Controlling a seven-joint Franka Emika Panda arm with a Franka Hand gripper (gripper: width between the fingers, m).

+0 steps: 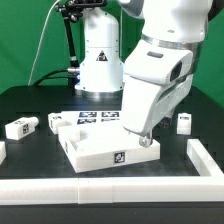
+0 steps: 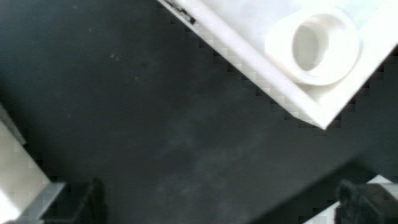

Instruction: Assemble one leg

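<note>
Three small white legs with marker tags lie on the black table in the exterior view: one (image 1: 20,127) at the left, a second (image 1: 55,121) beside it, and a third (image 1: 184,122) at the right. The large white square tray-like piece (image 1: 95,150) sits in the middle. My gripper (image 1: 143,140) hangs low over its right corner. In the wrist view the gripper (image 2: 217,205) is open and empty. Its dark fingertips (image 2: 71,205) stand wide apart over bare black table. The tray's corner with a round socket (image 2: 320,45) lies just beyond them. Part of a leg shows at the bottom right of the wrist view.
The marker board (image 1: 95,117) lies behind the tray piece. A low white rail (image 1: 100,187) runs along the front and the right side (image 1: 205,155). A white robot base (image 1: 98,55) stands at the back. A white edge (image 2: 15,170) shows in the wrist view.
</note>
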